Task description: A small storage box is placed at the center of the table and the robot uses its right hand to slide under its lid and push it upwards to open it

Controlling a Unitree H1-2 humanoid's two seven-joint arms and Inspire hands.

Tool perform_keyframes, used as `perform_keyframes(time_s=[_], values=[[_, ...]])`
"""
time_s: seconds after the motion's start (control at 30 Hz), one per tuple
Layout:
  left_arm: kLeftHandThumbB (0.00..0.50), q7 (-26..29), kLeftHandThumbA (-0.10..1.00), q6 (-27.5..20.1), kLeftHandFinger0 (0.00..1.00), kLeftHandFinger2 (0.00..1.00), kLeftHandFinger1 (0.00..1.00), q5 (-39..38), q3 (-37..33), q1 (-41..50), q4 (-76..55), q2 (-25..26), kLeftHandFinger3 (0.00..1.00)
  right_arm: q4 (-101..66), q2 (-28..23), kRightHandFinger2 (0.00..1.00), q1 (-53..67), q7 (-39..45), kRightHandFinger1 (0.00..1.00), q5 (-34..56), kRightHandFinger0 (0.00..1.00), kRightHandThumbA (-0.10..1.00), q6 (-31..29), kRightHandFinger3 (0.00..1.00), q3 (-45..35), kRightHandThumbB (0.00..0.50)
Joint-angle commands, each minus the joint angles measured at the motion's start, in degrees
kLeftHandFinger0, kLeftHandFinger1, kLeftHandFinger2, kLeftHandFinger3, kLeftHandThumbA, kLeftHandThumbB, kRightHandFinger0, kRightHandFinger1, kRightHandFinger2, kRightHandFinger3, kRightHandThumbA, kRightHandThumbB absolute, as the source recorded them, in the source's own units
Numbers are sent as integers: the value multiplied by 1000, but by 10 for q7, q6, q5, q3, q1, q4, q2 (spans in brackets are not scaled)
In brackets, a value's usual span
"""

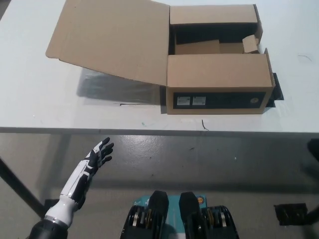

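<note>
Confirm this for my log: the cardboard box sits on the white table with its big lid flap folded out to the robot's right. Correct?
Not quite. The head view shows the cardboard box on the white table, but its big lid flap is folded out to the robot's left, not right.
</note>
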Motion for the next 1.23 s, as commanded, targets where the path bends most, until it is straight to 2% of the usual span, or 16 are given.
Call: perform_keyframes(time_s=[0.0,0.17,0.33,0.37,0.47,0.53,0.7,0.87,1.2], values=[[500,-11,1000,-35,1000,1000,1000,-18,1,-1,-15,4,1000,32,20,1000,45,23,1000,-49,1000,1000,-122,1000,4,361],[500,-11,1000,-32,1000,1000,1000,-15,2,0,-18,6,1000,170,33,1000,66,39,1000,-79,1000,1000,-179,1000,30,308],[500,-13,1000,-37,1000,1000,1000,-13,0,5,-16,3,1000,281,54,1000,71,35,1000,-81,1000,1000,-203,1000,48,314],[500,-14,1000,-34,1000,1000,1000,-14,0,7,-18,4,1000,308,57,1000,71,35,1000,-82,1000,1000,-199,1000,52,335],[500,-12,1000,-40,1000,1000,1000,-12,1,13,-15,1,1000,373,58,1000,71,39,1000,-89,1000,1000,-221,1000,60,278],[500,-11,1000,-42,1000,1000,1000,-10,0,14,-14,1,1000,411,56,1000,61,64,1000,-49,1000,1000,-232,1000,64,212],[500,-9,1000,-47,1000,1000,1000,-8,2,20,-14,2,1000,442,57,1000,46,60,1000,-50,1000,1000,-217,1000,68,232],[500,-7,1000,-52,1000,1000,1000,-14,5,18,-6,-1,1000,458,58,1000,37,59,1000,-52,1000,1000,-218,1000,68,207],[500,-6,1000,-53,1000,1000,1000,-13,6,28,-4,-2,1000,467,62,1000,41,53,1000,-59,1000,1000,-215,1000,70,217]])
